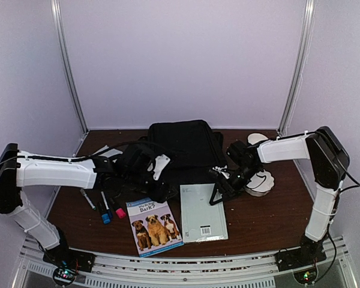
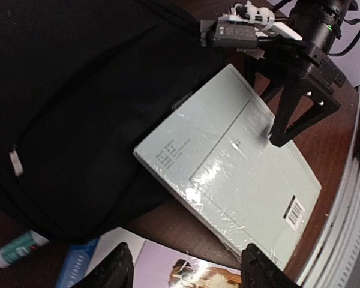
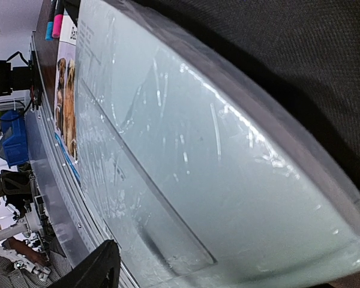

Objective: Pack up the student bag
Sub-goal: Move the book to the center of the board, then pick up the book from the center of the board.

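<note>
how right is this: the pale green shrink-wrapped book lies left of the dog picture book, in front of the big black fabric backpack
Wrong side. The pale green shrink-wrapped book lies right of the dog picture book, in front of the big black fabric backpack; the top external view shows it.

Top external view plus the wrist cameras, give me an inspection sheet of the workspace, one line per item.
Surface: dark brown table, crowded at the centre.
Job's things: student bag at back centre; pale green wrapped book with its far edge against the bag; dog book and markers in front.
Clutter: white items at right rear, unclear.
Grippers: left gripper open at the bag's near edge; right gripper open at the wrapped book's far right corner.
Cables: black cable along the left arm.
Surroundings: pale walls, metal posts.
</note>
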Motion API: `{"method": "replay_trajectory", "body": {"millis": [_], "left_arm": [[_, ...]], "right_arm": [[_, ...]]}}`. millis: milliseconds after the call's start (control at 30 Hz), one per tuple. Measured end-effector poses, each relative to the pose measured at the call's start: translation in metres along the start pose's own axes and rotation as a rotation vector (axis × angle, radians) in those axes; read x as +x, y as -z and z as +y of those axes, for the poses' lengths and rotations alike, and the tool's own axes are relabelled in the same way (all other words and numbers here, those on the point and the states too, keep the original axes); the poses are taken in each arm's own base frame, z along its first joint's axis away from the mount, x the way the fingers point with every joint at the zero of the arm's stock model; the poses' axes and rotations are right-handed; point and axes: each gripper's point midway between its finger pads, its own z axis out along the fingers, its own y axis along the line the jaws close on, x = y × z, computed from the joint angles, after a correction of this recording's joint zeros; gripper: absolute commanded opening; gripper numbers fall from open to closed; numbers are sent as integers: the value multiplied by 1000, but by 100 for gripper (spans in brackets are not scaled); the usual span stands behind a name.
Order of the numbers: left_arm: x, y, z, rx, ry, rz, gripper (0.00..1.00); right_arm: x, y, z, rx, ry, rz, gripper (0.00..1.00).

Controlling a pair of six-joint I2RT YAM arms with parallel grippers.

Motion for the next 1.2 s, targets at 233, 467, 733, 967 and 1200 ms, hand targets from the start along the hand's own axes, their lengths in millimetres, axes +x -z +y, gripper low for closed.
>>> {"method": "replay_trajectory", "body": {"millis": [233,467,733,967,1200], "left_arm": [[53,-32,-24,289,358,141,59],[55,-44,-36,409,457,177,56],[56,-53,-34,408,467,189,53],[50,-44,-30,385,407,146,58],[5,-2,-24,347,257,-39,63]], "right_arm": [[8,-5,-5,-3,-27,12,76],[13,-15,3,-111,-43,12,53],[15,-10,17,-261,-92,-13,22],[9,22,49,-282,8,-67,6],[4,49,60,-207,110,-97,1]]}}
